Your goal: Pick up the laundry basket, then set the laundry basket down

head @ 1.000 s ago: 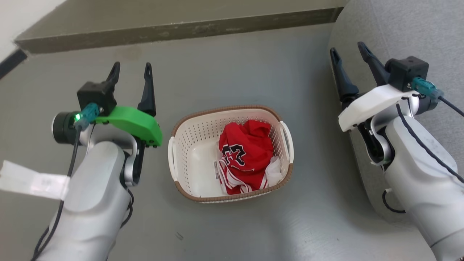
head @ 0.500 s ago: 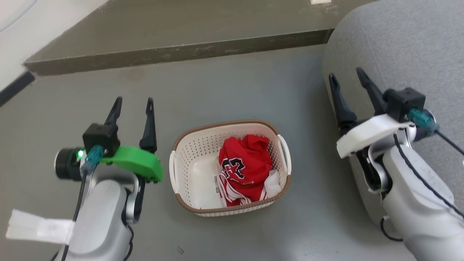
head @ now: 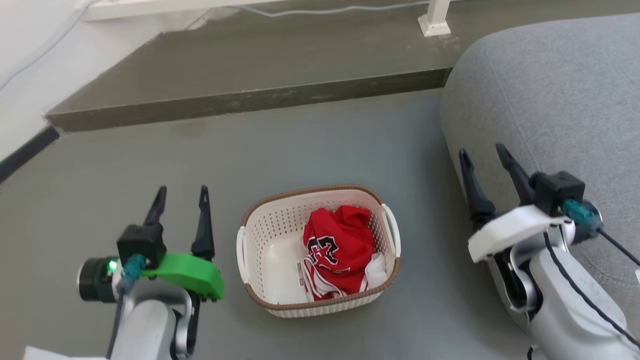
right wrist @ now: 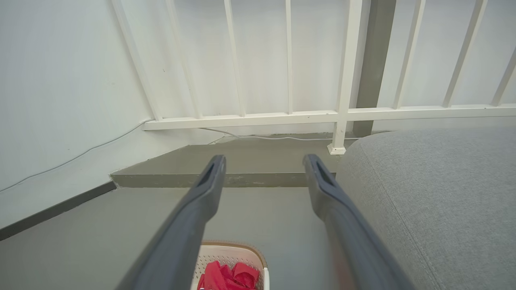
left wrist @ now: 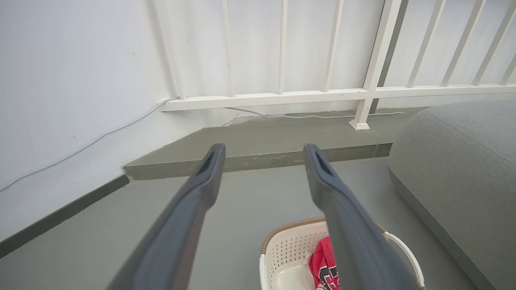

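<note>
Since 1.0 s ago the head camera has tipped upward, bringing a white railing post (head: 434, 20) into view, and both arms have drawn back beside the laundry basket (head: 272, 235). Grey floor (head: 320, 145), with a raised ledge (head: 250, 65) behind and a grey cushion (head: 550, 100) at right. The basket stands upright on the floor between the 2 arms, touched by neither. Left gripper (head: 182, 192) and right gripper (head: 482, 152): fingers spread, holding nothing. A red garment (head: 337, 245) lies inside the basket.
</note>
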Available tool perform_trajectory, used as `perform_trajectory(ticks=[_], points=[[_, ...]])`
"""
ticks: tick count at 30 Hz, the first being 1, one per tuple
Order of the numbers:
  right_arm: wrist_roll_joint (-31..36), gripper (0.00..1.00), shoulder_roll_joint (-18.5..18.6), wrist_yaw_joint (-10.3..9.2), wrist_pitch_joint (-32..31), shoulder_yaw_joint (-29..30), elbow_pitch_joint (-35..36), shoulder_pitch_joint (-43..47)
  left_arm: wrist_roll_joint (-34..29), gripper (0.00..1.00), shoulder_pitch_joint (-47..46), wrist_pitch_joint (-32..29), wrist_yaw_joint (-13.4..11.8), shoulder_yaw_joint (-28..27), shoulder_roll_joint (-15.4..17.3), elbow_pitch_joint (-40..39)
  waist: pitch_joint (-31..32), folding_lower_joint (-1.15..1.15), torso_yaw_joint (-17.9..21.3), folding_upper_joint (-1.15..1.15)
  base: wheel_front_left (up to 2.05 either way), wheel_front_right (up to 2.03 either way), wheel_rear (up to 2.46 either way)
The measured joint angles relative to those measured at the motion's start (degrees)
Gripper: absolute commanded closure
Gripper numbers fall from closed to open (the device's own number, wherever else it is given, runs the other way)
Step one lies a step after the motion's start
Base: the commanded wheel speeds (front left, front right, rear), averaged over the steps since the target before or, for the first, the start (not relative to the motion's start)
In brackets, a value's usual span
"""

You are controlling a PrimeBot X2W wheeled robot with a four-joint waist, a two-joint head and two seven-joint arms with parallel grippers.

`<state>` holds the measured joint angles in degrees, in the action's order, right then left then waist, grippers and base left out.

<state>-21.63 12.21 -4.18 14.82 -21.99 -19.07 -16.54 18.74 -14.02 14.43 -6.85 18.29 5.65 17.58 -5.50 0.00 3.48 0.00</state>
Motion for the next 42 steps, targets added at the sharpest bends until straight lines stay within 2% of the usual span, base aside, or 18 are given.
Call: perform_trajectory(ticks=[15, 42], points=[[1.18, 0.0, -0.67, -0.54, 0.0, 1.74, 3.61, 7.6, -2.91, 0.0, 7.76, 0.0, 0.0, -1.19, -1.46, -5.67, 2.59, 0.0, -0.04, 0.0, 0.0, 0.0, 0.0], [3.72, 0.0, -0.69, -0.47, 0.0, 2.52, 7.03, 11.31, -5.92, 0.0, 12.96, 0.0, 0.0, -1.91, -2.09, -9.85, 2.86, 0.0, -0.05, 0.0, 0.0, 0.0, 0.0]])
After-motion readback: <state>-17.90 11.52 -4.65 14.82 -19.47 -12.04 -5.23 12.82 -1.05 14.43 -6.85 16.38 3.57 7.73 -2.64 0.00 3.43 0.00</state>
